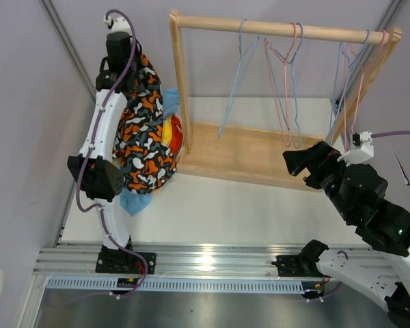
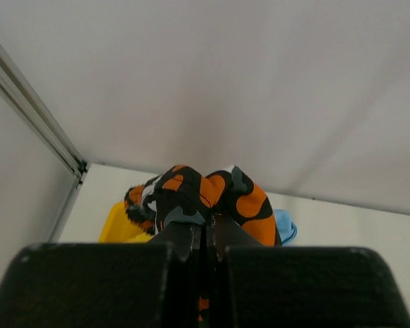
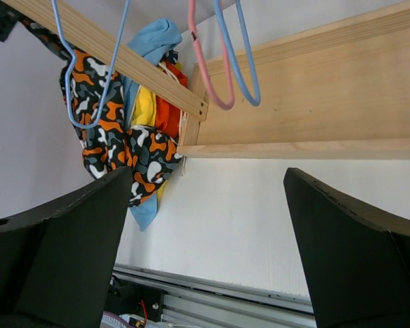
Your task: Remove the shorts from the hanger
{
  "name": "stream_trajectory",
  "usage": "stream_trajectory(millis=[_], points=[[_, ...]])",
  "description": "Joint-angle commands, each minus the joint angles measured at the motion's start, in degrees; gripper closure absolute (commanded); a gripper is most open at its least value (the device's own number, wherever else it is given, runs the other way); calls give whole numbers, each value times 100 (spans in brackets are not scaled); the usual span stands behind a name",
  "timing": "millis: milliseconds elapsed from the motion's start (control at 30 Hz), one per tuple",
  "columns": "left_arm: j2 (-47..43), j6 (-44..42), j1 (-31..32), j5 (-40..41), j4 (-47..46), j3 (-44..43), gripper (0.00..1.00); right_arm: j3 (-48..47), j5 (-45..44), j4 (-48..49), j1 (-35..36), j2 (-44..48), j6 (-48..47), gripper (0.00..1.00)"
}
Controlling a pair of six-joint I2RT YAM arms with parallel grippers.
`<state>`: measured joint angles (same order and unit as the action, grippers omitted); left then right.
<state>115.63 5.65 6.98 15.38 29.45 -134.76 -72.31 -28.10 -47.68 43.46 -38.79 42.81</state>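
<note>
My left gripper (image 1: 133, 67) is raised at the far left, shut on the black-orange-white blotch shorts (image 1: 145, 140), which hang from it beside the wooden rack's left post. In the left wrist view the fingers (image 2: 184, 239) pinch this fabric (image 2: 205, 195). Under it lie light blue shorts (image 1: 133, 201), yellow shorts (image 2: 119, 225) and red-orange shorts (image 1: 175, 130), piled together. The right wrist view shows the same pile (image 3: 116, 140). The hangers (image 1: 287, 89) on the rack are all bare. My right gripper (image 1: 306, 164) is open and empty near the rack's base. Dark blue cartoon shorts are out of view.
The wooden rack (image 1: 273, 29) spans the back, with its base board (image 1: 246, 154) on the white table. Several bare blue and pink wire hangers (image 3: 225, 61) dangle from the rail. A grey wall and metal post (image 2: 34, 109) stand at the left.
</note>
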Motion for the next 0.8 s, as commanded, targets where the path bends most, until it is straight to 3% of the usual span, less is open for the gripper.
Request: stream_trajectory(millis=[0, 33, 67, 100, 133, 167, 200, 367, 667, 767], points=[[-356, 365, -66, 211, -492, 1280, 100, -81, -161, 303, 22, -24, 9, 1], [-470, 436, -66, 333, -728, 1564, 100, -107, -170, 286, 22, -24, 8, 1], [-715, 611, -74, 334, -817, 2054, 91, -125, -178, 277, 22, -15, 0, 1], [-805, 691, -100, 239, -905, 2485, 76, -142, -187, 259, 22, -6, 17, 1], [-875, 744, -101, 212, -950, 2655, 55, -160, -179, 224, 22, 11, 26, 1], [-946, 753, -101, 150, -933, 2891, 8, -186, -170, 207, 31, 11, 35, 1], [-955, 762, -101, 193, -863, 2920, 1, -204, -152, 189, 22, 20, 35, 1], [-1489, 649, -101, 502, -581, 3077, 1, -354, -214, 48, 22, 134, -88, 1], [-4108, 622, -83, 387, -502, 3719, 1, 172, -108, 1067, 22, 749, -808, 1], [-5101, 683, -74, 212, -511, 4551, 1, 471, -117, 1296, 13, 1082, -879, 1]])
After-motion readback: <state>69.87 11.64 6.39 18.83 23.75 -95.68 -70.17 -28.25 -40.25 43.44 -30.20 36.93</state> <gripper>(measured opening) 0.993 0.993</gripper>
